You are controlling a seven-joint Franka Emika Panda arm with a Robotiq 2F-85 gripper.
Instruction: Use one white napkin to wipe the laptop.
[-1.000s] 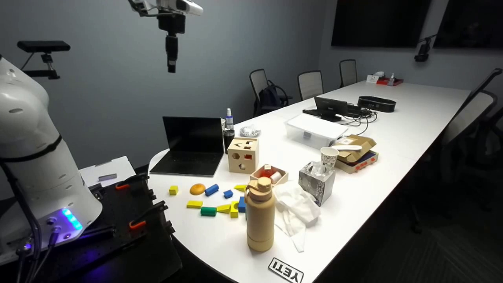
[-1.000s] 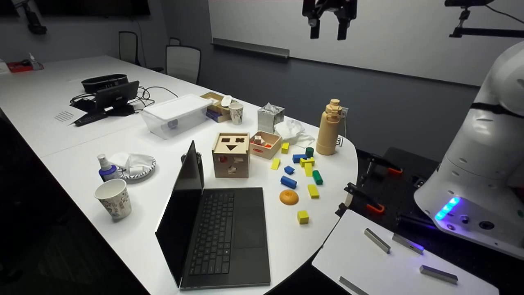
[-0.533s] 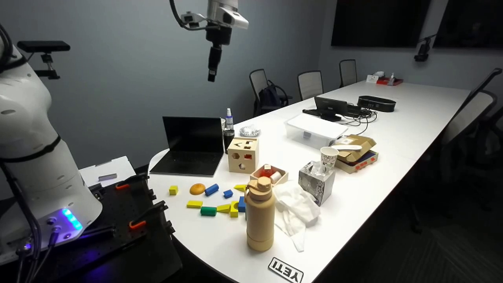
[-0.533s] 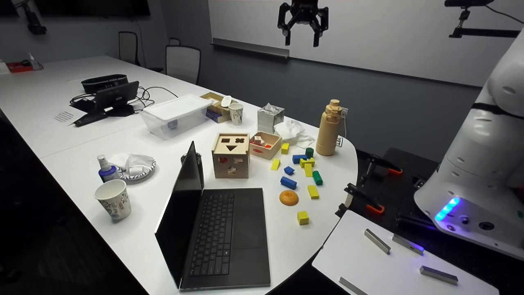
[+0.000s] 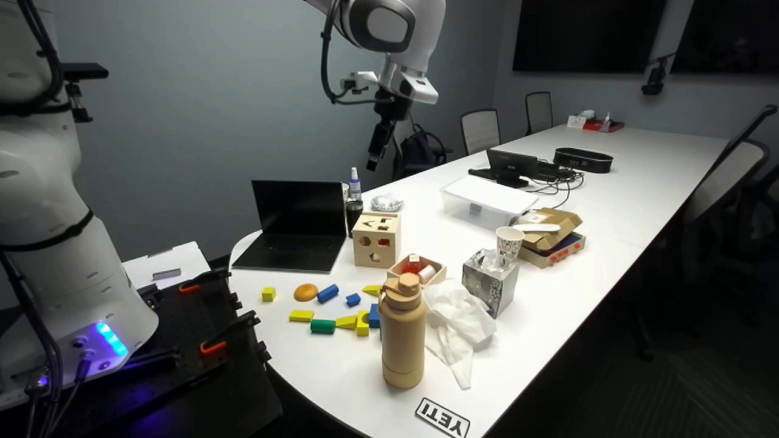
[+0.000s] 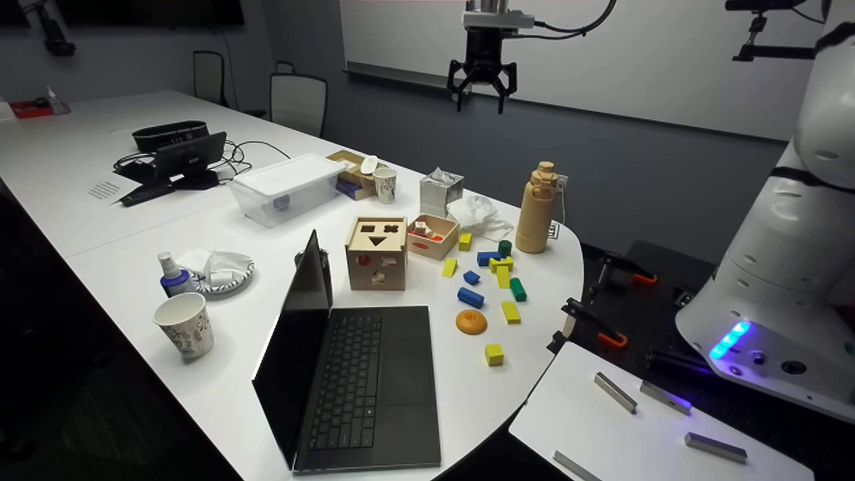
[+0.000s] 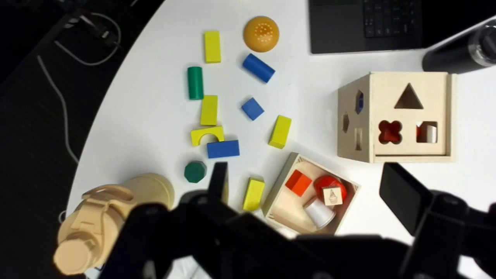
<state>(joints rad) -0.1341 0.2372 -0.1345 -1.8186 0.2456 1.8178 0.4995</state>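
Presently unladen: gripper (image 6: 479,107) above the table (image 5: 608,204)

Jaws stand wide apart in the wrist view and grip nothing. The white napkin (image 5: 462,319), thin, soft and crumpled, one end drawn to a long point, lies on the table at five o'clock in an exterior view, between a smooth tan flask (image 5: 404,334) and a tissue box (image 5: 490,286). The laptop (image 5: 295,240), dark and flat-slabbed, screen raised, stands at nine o'clock in an exterior view.

Containers, read off the wrist view's dial. At three o'clock: a shape-sorter box (image 7: 407,115) of pale wood, top cut with triangle, quatrefoil and square; red shows through the quatrefoil, red and white through the square. Between four and five: a wooden tray (image 7: 290,205), square-cornered, holding a red block (image 7: 298,183), a rounded red piece (image 7: 325,181), a printed cube (image 7: 332,196) and a whitish cylinder (image 7: 319,213); the cube overlaps the red piece, contact uncertain. At twelve: an orange dome (image 7: 261,34), dotted on its crown.

The tissue box is silvery and patterned, white tissue (image 6: 441,176) rising from its top. A striped-rim plate (image 6: 230,287), at nine o'clock in an exterior view, carries rumpled white sheets (image 6: 214,266). A translucent bin (image 5: 468,212) wears a flat white lid (image 5: 490,193)
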